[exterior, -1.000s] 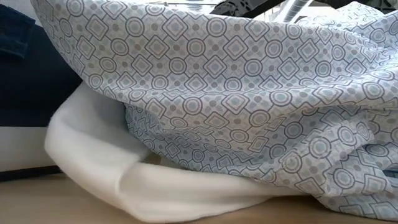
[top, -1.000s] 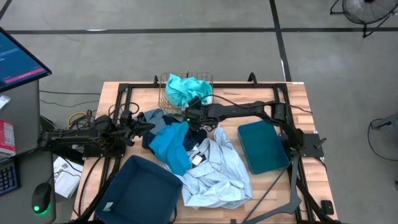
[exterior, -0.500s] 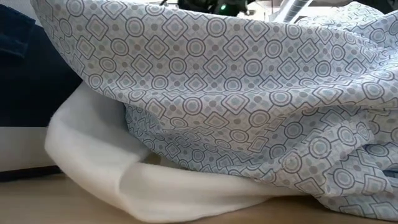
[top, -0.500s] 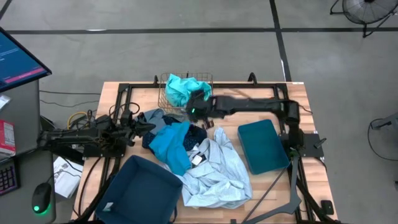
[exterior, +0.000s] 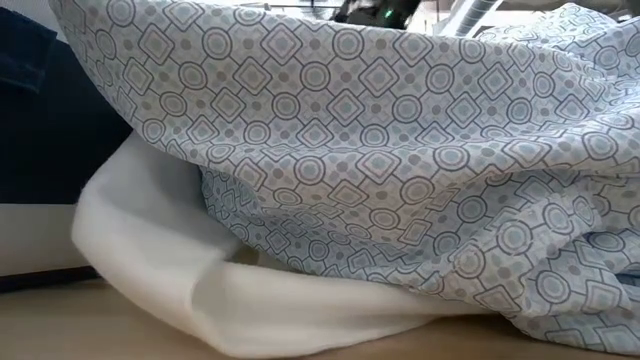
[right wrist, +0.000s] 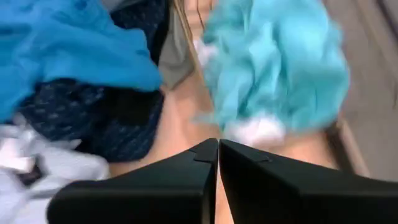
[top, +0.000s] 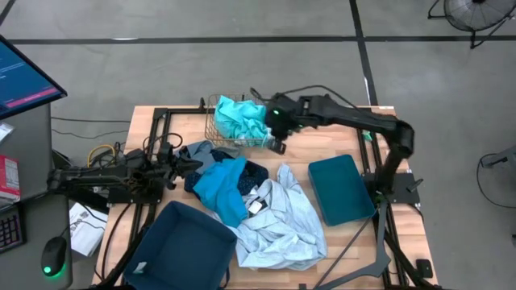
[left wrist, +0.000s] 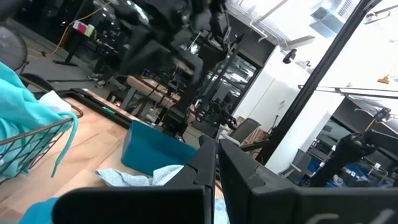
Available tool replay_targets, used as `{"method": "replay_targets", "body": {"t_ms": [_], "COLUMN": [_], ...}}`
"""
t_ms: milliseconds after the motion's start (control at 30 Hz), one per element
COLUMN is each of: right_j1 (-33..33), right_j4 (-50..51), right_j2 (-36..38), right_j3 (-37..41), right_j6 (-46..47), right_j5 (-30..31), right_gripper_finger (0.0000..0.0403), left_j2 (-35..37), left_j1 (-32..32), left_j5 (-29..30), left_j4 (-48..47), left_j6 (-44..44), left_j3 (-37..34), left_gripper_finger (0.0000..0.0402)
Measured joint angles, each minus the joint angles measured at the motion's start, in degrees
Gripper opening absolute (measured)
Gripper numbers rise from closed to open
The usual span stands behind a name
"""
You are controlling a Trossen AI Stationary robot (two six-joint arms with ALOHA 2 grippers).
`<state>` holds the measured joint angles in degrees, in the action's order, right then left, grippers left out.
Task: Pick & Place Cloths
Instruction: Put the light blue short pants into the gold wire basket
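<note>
The right gripper (top: 277,146) hangs just beside the gold wire basket (top: 218,129), up above the desk (top: 339,133). Its two fingers are squeezed together and nothing is between them. The left gripper (top: 192,163) rests at the left edge of the pile, clenched too, with nothing in it.

The turquoise cloth (top: 242,118) sits in the basket, puffed up over the top. The other cloths are in a heap in the middle of the desk: a bright blue cloth (top: 219,187), a navy cloth with dots (top: 253,175) and a big pale patterned cloth (top: 282,221). One navy bin (top: 184,246) sits at the front left and a second bin (top: 342,189) on the right.

What could go wrong? The turquoise cloth hangs over the basket's side, so a bump from the arm could pull it out or tip the light basket. The cloths in the heap lie on top of each other, so a grab at one may drag two along. With its fingers pressed together, the right gripper would just poke the pile unless it spreads them first
</note>
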<state>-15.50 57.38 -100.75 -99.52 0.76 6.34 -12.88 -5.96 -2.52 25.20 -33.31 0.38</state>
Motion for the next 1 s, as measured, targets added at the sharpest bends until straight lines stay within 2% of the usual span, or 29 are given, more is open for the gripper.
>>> {"method": "replay_targets", "body": {"t_ms": [200,300,400,467,633,733,867,1000], "right_j1": [8.15,13.41,16.74,17.47,16.83,15.57,13.34,11.59], "right_j4": [-0.85,-8.76,-20.35,-26.82,-34.65,-38.64,-41.71,-44.25], "right_j2": [8.44,9.75,8.51,5.98,-2.98,-7.50,-10.84,-12.08], "right_j3": [11.25,18.94,25.22,27.30,27.78,27.78,27.73,27.68], "right_j6": [28.20,42.14,51.22,54.87,59.35,62.58,63.82,63.41], "right_j5": [12.23,15.98,19.46,20.22,21.26,22.88,25.14,26.35], "right_gripper_finger": [0.0005,0.0026,0.0068,0.0103,0.0199,0.0236,0.0247,0.0225], "left_j2": [0.00,0.02,0.01,0.02,0.02,-0.01,-0.29,-0.37], "left_j1": [0.00,0.00,0.00,0.00,0.00,0.00,0.00,0.00], "left_j5": [-0.02,-0.02,-0.04,-0.07,-0.22,-0.23,-0.22,-0.20], "left_j4": [0.23,0.29,0.31,0.39,0.67,0.69,0.83,0.79], "left_j6": [0.01,0.00,0.01,-0.01,0.01,0.01,0.01,0.01], "left_j3": [-0.01,-0.02,0.00,-0.02,0.00,0.00,0.00,-0.01], "left_gripper_finger": [0.0004,0.0004,0.0004,0.0004,0.0004,0.0004,0.0004,0.0004]}}
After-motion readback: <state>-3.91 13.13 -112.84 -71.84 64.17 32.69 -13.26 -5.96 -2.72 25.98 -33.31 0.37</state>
